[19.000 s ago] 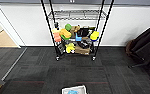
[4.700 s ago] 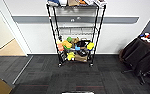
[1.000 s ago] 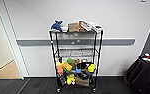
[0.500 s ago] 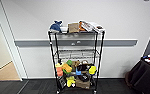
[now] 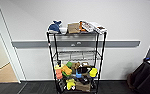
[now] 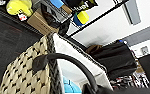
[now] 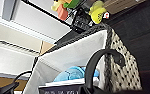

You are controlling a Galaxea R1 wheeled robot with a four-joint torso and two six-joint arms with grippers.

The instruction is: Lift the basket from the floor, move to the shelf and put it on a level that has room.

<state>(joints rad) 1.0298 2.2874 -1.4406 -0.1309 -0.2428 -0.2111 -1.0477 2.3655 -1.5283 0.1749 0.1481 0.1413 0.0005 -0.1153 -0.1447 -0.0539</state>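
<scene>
The tall black metal wire rack (image 5: 76, 62) is standing against the white wall (image 5: 121, 22), its casters at the edge of the dark charcoal carpet (image 5: 36, 88). Its top tier is carrying a blue plush toy (image 5: 54, 26), a small brown cardboard box (image 5: 73, 27) and flat printed packets (image 5: 93, 26); the wire-grid tier second from the top (image 5: 76, 55) is lying bare, while the lower tiers are crowded with bright toys. In the wrist views the rectangular beige woven basket (image 6: 28, 72) with its pale fabric lining is hanging above the carpet, just in front of the rack's lowest tiers, with something light blue (image 7: 74, 73) lying inside. A dark curved handle (image 6: 71, 65) is arching at each end wall of the basket. The grippers' fingers are closed on these handles. A dark bag (image 5: 144, 77) is sitting on an office chair at the right.
</scene>
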